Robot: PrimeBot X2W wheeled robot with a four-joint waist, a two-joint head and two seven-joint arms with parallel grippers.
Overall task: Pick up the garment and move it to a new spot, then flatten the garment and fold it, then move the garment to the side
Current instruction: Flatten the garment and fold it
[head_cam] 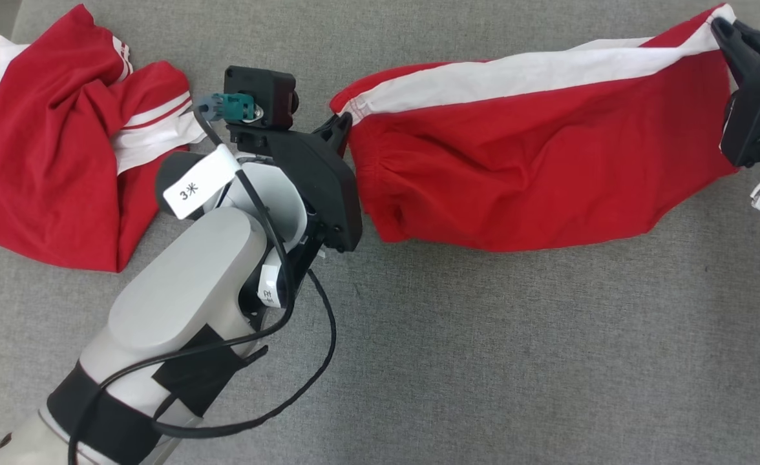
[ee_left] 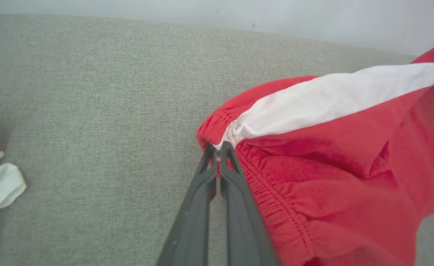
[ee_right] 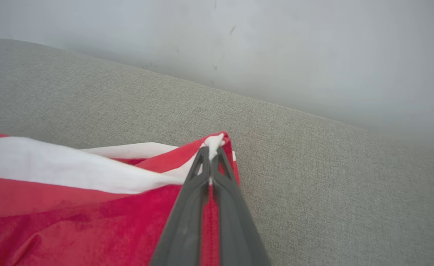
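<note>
Grey upholstery (head_cam: 483, 361) lies under the red shorts (head_cam: 535, 174), stretched between the left pincer (head_cam: 342, 124), clenched on the waistband end, and the right pincer (head_cam: 720, 27), clenched on the opposite corner, seemingly to pull them flat; another red garment (head_cam: 63, 148) lies beyond the left pincer.

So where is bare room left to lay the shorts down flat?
The widest bare gray cushion lies between the shorts and the robot, right of the left arm. The far left is crowded by a crumpled red garment and that arm.
</note>
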